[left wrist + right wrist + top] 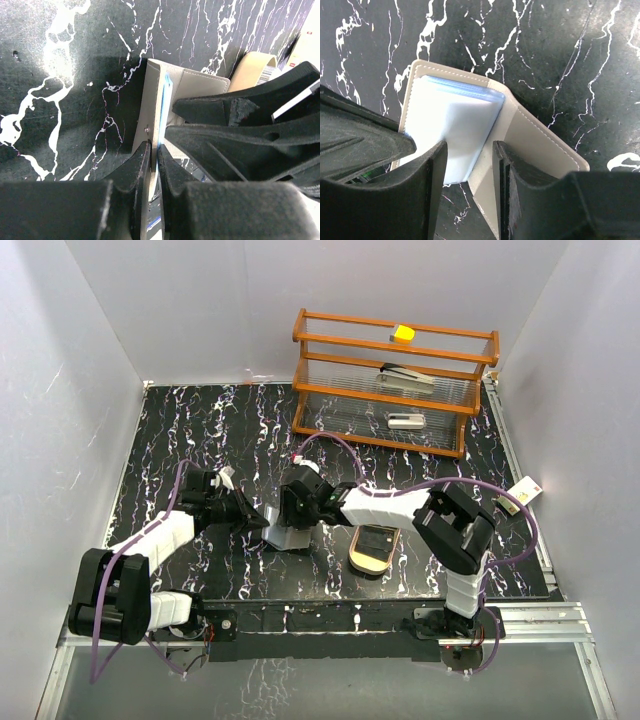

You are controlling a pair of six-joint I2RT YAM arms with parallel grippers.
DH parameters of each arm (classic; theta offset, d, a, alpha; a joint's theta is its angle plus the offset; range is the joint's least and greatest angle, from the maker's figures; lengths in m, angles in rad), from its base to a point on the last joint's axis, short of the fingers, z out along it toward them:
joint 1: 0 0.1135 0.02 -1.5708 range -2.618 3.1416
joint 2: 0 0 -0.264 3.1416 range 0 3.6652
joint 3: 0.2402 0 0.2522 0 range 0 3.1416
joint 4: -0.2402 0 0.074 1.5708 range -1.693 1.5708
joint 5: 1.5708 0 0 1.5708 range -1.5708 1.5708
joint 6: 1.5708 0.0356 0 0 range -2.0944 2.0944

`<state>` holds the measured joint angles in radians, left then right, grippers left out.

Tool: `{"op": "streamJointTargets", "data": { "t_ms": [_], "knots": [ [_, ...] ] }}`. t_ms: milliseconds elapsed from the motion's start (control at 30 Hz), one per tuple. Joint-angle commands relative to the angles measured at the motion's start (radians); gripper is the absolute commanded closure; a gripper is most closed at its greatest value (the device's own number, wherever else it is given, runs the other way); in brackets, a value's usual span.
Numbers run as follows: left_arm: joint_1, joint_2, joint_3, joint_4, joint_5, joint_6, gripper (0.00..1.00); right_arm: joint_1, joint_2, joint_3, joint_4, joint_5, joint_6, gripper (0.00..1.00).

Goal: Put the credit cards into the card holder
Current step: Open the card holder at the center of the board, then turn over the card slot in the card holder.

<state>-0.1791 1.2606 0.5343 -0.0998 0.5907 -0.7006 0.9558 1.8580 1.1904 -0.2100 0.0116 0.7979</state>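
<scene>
Black white-veined tabletop (pixel 200 440), white walls (pixel 200 310) — left pincer (pixel 153 148) clamped on card holder (pixel 200 85), right pincer (pixel 470 150) apart over credit cards (pixel 455 110).

Near the table's front edge, about midway: card holder (pixel 282 531), cards (pixel 452 117) inside. Just right of it, tray (pixel 374 550). At the back right corner, rack (pixel 330 405), stapler (pixel 405 377) in it.

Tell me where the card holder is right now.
In the top view the card holder sits left of centre, between the left gripper and the right gripper, just left of the tan oval tray.
</scene>
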Motion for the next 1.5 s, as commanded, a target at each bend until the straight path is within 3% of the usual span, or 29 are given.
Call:
{"op": "streamJointTargets", "data": {
  "t_ms": [0, 400, 800, 1000, 1267, 1467],
  "knots": [
    [-0.005, -0.024, -0.022, 0.008, 0.026, -0.007, 0.93, -0.018, -0.051, -0.036, 0.14, -0.023, 0.074, 0.59],
    [-0.004, -0.024, -0.02, 0.005, 0.026, -0.004, 0.92, -0.034, -0.031, -0.031, 0.213, -0.074, 0.126, 0.46],
    [-0.005, -0.027, -0.018, 0.012, 0.031, -0.005, 0.88, -0.035, 0.024, -0.01, 0.206, -0.071, 0.125, 0.44],
    [-0.005, -0.02, -0.011, 0.012, 0.036, -0.006, 0.87, -0.042, 0.044, -0.008, 0.203, -0.062, 0.125, 0.47],
    [-0.005, -0.029, -0.015, 0.033, 0.051, -0.018, 0.79, -0.045, 0.06, -0.015, 0.178, -0.062, 0.12, 0.52],
    [-0.005, -0.007, -0.029, 0.053, 0.052, -0.021, 0.79, -0.045, 0.05, -0.05, 0.193, -0.065, 0.125, 0.61]
  ]
}}
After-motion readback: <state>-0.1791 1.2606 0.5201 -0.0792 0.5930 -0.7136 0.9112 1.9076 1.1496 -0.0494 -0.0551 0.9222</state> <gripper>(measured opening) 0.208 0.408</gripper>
